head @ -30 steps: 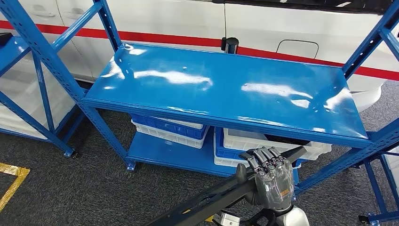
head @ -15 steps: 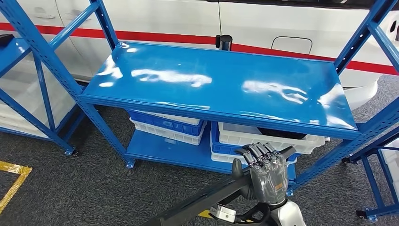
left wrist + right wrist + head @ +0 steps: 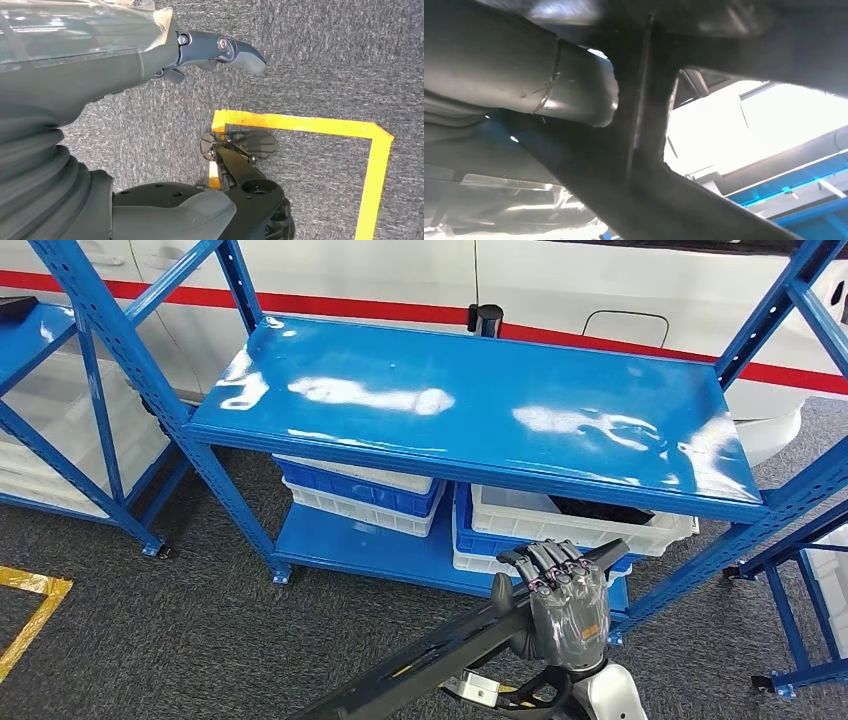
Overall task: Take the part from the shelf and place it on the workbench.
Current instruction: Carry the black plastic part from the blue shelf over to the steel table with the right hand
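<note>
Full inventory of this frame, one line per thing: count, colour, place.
Rack: one, blue, ahead; top shelf bare.
Second rack: one, blue, far left.
Third rack: one, blue, far right, partly seen.
Bins: several, blue and white, stacked on the lower shelf.
Vehicle: one, white with a red stripe, behind the racks.
Floor tape: yellow, on the grey carpet, lower left.
Part: one, long, black, held in front of the rack.
Right hand: grey, grips the part.
Left hand: grey, hangs over the carpet, holding nothing.
</note>
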Available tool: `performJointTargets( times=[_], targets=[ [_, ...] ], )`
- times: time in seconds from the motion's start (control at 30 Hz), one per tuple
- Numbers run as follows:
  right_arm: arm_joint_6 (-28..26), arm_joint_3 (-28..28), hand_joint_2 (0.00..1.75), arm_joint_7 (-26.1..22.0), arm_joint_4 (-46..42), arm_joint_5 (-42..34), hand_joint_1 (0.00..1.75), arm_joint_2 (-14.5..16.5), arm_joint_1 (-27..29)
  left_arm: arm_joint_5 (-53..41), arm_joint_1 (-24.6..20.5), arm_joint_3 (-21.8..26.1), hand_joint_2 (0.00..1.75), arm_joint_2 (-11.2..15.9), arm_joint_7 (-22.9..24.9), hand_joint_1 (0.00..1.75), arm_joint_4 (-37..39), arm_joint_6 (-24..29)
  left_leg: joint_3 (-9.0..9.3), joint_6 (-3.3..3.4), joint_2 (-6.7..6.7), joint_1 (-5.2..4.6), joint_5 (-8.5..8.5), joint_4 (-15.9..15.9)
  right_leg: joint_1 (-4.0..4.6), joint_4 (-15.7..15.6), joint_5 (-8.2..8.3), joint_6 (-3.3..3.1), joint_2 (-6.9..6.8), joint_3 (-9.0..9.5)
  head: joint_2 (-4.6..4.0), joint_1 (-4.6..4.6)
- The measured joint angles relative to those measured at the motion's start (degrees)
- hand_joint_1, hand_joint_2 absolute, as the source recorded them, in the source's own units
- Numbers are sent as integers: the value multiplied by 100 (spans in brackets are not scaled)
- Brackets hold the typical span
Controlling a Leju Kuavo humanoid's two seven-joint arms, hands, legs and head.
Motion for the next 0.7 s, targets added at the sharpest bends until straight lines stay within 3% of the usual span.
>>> performJointTargets(
  times=[0.07,0.17,0.2,0.27,0.33,0.37,0.4,0.43,0.5,0.57,0.7],
  targets=[
    [0,-2,0,0,5,-2,175,4,1,0,-3,2,175,0,1,0,-1,1,-27,-50,-1,-19,19,28,25,-209,45,-44,15,64,0,-3],
    [-1,-4,0,-4,10,-8,175,11,2,0,2,6,175,1,11,0,0,4,-57,-140,-10,12,51,33,19,-191,110,-144,17,24,0,-5],
    [-1,-5,0,-8,10,-11,175,21,-1,0,5,7,175,2,18,0,1,6,-95,-171,-17,27,-24,101,2,-191,145,-195,13,15,0,-7],
    [0,-6,0,-17,12,-17,175,45,-7,0,6,9,175,4,30,0,1,9,-287,-225,-31,47,-415,569,-21,-197,217,-292,0,-26,0,-20],
    [0,-7,0,-22,27,-24,175,61,-12,0,9,9,175,3,22,0,2,13,-562,-264,-32,48,-856,1346,4,-192,273,-340,-7,-109,0,-33],
    [0,-7,0,-26,42,-26,175,64,-14,0,11,10,175,4,8,0,2,18,-638,-271,-32,48,-963,1625,17,-191,296,-344,-9,-147,0,-34],
    [-1,-7,0,-31,58,-29,175,66,-14,0,13,10,175,5,-10,0,2,22,-604,-265,-32,48,-947,1672,27,-190,316,-342,-9,-171,0,-34],
    [-1,-7,0,-35,73,-33,175,67,-17,0,14,11,175,7,-29,0,2,26,-450,-247,-32,47,-834,1480,35,-189,331,-336,-8,-185,0,-35],
    [-1,-6,0,-44,94,-44,175,69,-31,0,8,13,175,11,-55,0,2,30,56,-173,-42,39,-533,680,48,-188,354,-316,-5,-193,0,-34],
    [-1,-5,0,-52,108,-62,175,75,-61,0,1,16,175,15,-71,0,2,34,388,-117,-52,18,-396,73,92,-167,368,-285,-6,-223,0,-29],
    [0,-2,0,-81,143,-89,175,80,-102,0,10,30,175,2,-91,0,2,37,387,-128,-50,-55,-370,-46,135,-137,393,-227,-9,-308,0,-27]
  ],
)
